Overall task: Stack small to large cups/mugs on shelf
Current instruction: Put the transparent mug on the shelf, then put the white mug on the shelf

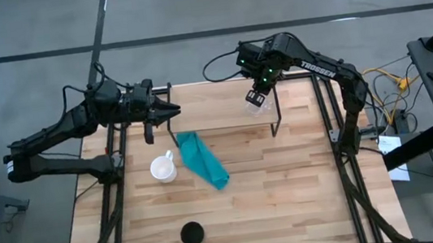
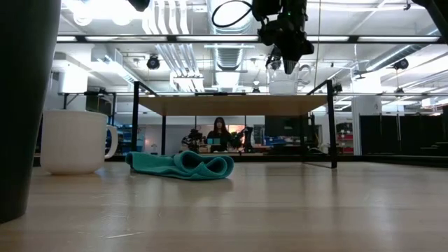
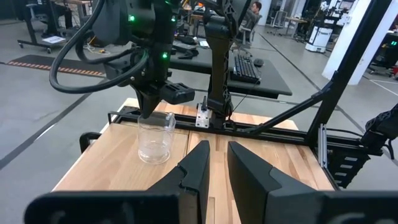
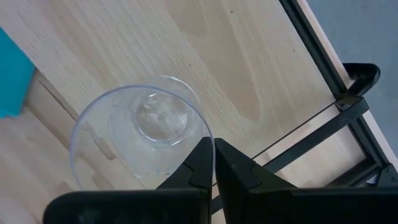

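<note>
Right gripper [image 4: 213,163] pinches the glass's [image 4: 140,134] rim, with the glass upright on the shelf [image 1: 223,104], so we should open slowly and lift straight up, lest we tip it.

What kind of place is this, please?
Probably a robotics lab or workshop: a bare concrete floor, exposed ceiling ducts, and desks with a keyboard and a seated person behind the table.
</note>
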